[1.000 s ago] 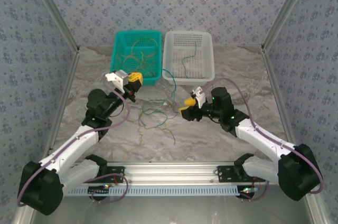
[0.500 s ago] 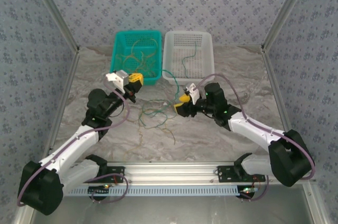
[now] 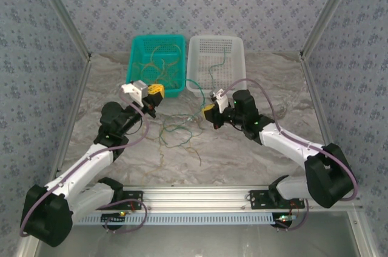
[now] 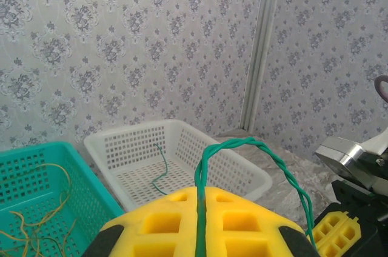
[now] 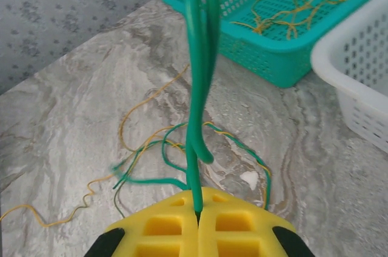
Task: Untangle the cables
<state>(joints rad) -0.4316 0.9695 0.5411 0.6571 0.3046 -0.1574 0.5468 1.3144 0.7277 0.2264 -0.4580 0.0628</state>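
Observation:
A loose tangle of green and yellow-tan cables (image 3: 179, 131) lies on the marble table between the arms, and shows again as the tangle (image 5: 151, 148) in the right wrist view. My left gripper (image 3: 154, 92) is shut on a twisted green cable (image 4: 242, 143) that runs up out of its yellow jaws (image 4: 201, 199) and arcs off to the right. At the tangle's right edge, my right gripper (image 3: 209, 113) is shut on a green cable (image 5: 197, 87), which rises straight from its closed jaws (image 5: 198, 211).
A teal basket (image 3: 134, 57) at the back holds several yellow-tan cables (image 3: 159, 57). Beside it, a white basket (image 3: 242, 57) holds one green cable (image 3: 215, 69). One yellow-tan cable (image 3: 195, 153) trails toward the near rail. Patterned walls and metal posts enclose the table.
My right gripper has moved left and farther in to the tangle, then shut on a green cable. The left arm has stayed still with its cable.

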